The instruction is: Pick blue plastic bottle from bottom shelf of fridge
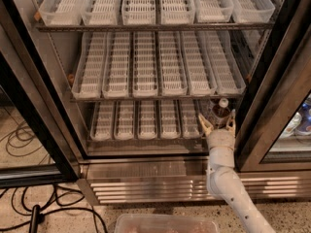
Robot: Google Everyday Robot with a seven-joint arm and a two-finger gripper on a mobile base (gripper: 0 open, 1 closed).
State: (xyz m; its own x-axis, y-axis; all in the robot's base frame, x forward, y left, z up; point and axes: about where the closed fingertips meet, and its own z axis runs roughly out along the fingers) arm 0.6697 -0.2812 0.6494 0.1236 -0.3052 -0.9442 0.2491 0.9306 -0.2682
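The fridge (58,144) stands open with three rows of white slotted trays. The bottom shelf (141,120) is the lowest row. At its right end stands the blue plastic bottle (221,110): small, brown-looking, with a white cap. My gripper (217,122) is at the front right of the bottom shelf, just in front of and below the bottle. Its two tan fingers (204,124) are spread apart on either side of the bottle's base and hold nothing. A second bottle partly shows behind the first.
The right door frame (272,96) stands close beside the gripper. A neighbouring glass unit with blue items (301,123) is at far right. A ribbed steel base (146,183) lies below the shelf. Black cables (29,198) lie on the floor at left; a clear bin (165,224) sits at bottom.
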